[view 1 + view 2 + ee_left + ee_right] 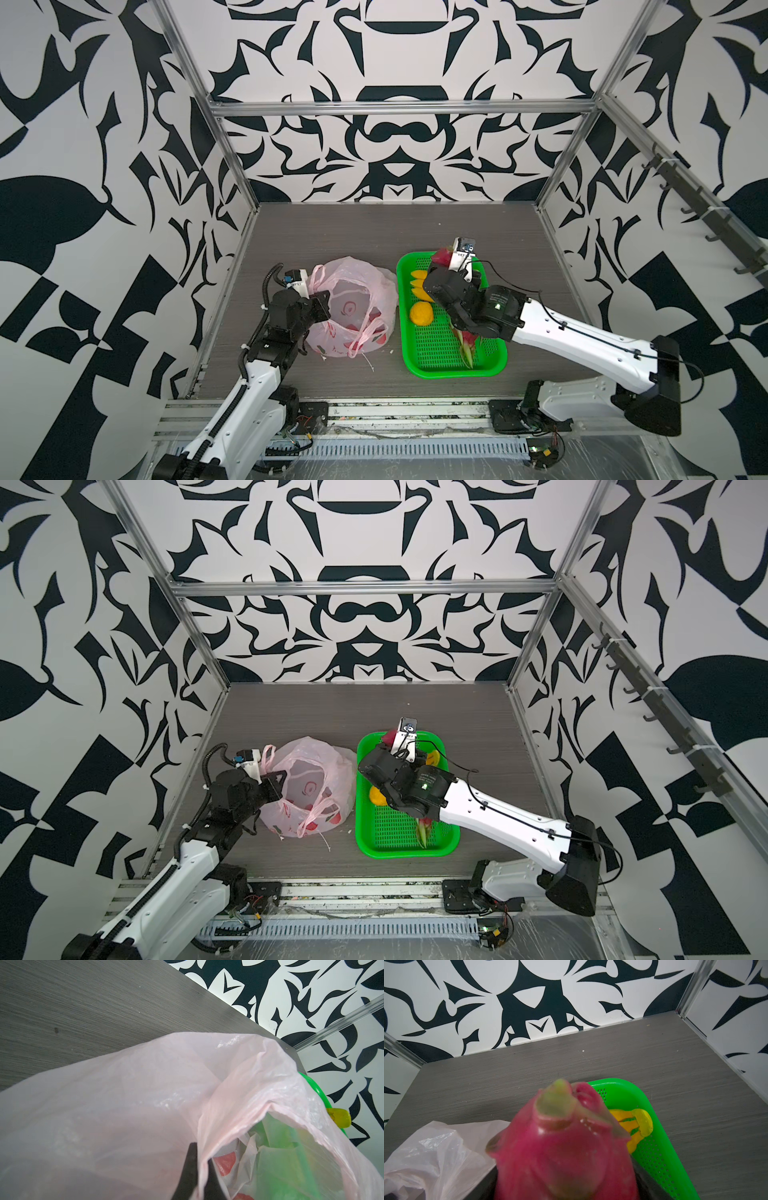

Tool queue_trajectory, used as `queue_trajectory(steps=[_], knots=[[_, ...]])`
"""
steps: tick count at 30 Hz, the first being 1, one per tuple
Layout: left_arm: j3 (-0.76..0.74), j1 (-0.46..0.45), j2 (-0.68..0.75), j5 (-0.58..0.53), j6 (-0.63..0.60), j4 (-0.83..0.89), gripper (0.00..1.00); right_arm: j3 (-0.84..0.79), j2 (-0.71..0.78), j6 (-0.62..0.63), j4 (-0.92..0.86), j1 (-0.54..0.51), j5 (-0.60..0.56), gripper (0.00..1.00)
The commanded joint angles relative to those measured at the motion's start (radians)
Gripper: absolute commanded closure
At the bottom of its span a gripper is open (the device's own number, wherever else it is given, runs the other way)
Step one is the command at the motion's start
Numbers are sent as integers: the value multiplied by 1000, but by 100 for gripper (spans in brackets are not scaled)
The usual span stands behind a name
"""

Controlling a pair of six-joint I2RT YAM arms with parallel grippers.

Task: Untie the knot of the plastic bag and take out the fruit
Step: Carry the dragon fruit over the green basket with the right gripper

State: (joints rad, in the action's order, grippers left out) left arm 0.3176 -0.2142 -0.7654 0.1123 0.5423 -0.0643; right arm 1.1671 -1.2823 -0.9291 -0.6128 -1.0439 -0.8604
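The pale pink plastic bag [353, 307] [311, 787] stands open-mouthed on the grey table, left of the green basket [453, 370]. Its handle loops [365, 332] hang loose, and no knot is in view. My left gripper [326, 303] [199, 1159] is shut on the bag's left rim [207, 1126]. My right gripper [444, 266] holds a magenta dragon fruit [564, 1157] [441, 257] over the basket's far end. In the basket lie yellow bananas [419, 284] [633, 1124], an orange citrus [421, 312] and a second dragon fruit [467, 340], partly under the right arm.
The basket [407, 852] sits close against the bag's right side. Patterned walls and aluminium posts [232, 166] enclose the table on three sides. A small white scrap [370, 365] lies in front of the bag. A metal rail [374, 415] runs along the table's near edge.
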Motion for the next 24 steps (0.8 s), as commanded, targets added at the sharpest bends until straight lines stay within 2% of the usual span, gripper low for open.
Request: queue_trajectory(steps=[1, 8, 24], knots=[[-24, 1, 5, 3, -4, -26, 100, -13, -13, -145, -67, -30, -60, 84], [-29, 2, 26, 3, -7, -7, 100, -16, -69, -376, -191, -96, -93, 84], [-37, 1, 37, 4, -6, 1, 100, -98, -123, -560, -211, -120, -45, 83]])
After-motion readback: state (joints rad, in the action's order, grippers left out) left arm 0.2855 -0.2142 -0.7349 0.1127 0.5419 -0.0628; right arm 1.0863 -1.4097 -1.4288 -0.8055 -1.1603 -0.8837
